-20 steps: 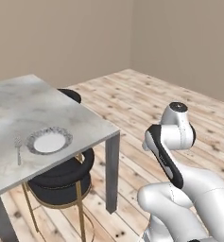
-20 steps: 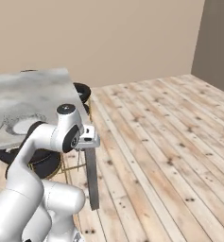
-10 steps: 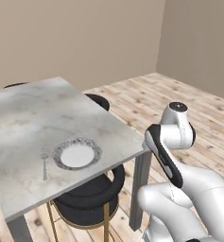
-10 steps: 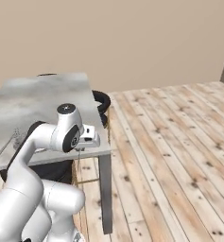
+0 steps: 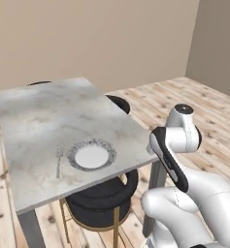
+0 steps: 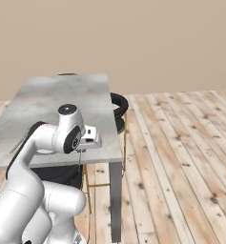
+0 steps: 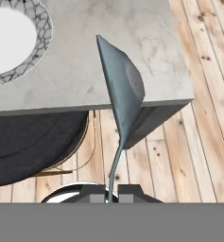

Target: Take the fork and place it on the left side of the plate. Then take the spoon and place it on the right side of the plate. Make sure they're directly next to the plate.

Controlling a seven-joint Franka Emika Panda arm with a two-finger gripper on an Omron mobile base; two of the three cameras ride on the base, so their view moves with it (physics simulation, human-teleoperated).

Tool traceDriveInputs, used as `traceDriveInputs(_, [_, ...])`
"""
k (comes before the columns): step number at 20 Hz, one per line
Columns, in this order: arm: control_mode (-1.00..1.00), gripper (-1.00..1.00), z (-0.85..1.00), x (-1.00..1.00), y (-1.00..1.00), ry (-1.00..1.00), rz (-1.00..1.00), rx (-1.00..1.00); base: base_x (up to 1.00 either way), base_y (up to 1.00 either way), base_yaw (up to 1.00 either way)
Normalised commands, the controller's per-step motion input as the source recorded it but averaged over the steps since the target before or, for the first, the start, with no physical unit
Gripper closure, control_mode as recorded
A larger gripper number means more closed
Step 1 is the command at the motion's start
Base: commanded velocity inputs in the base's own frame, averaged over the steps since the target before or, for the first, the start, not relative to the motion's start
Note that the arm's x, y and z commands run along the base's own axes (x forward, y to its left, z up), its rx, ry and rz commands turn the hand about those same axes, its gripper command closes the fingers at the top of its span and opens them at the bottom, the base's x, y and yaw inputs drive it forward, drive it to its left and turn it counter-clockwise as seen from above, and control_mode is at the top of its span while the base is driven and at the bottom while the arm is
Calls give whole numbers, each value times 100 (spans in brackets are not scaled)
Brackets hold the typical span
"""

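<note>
The round plate [image 5: 105, 147] with its grey speckled rim lies near the front edge of the marble table [image 5: 48, 116]. Directly left of the plate, and about parallel to its side, lies the thin fork [image 5: 59, 160]. My gripper [image 7: 112, 194] is shut on the slim handle of the spoon [image 7: 123, 90], whose bowl points away from the hand. Seen from the hand, the spoon hangs over the table's front right corner, and the plate [image 7: 40, 28] is at the upper left. In the right base view the gripper [image 6: 80, 150] hangs by the table's near edge.
A black round stool with gold legs [image 5: 102, 193] is tucked under the table's front edge. A second stool [image 5: 119, 102] stands at the right side. A grey table leg [image 6: 115, 200] stands at the near corner. Open wooden floor [image 6: 181, 157] stretches to the right.
The whole picture has shifted in both base views: the base has driven, and the table now appears closer and more centred. The arm keeps its pose with the spoon held.
</note>
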Motion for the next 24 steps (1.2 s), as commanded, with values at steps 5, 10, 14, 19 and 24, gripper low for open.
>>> traceDriveInputs(5, [100, 100, 0, 0, 0, 0, 0, 0, 48, 1, 29])
traceDriveInputs(10, [100, 100, 0, 0, 0, 0, 0, 0, 25, 0, 10])
traceDriveInputs(14, [100, 100, 0, 0, 0, 0, 0, 0, 0, 0, 0])
traceDriveInputs(19, [100, 100, 0, 0, 0, 0, 0, 0, 0, 0, 0])
traceDriveInputs(24, [100, 100, 0, 0, 0, 0, 0, 0, 0, 0, 0])
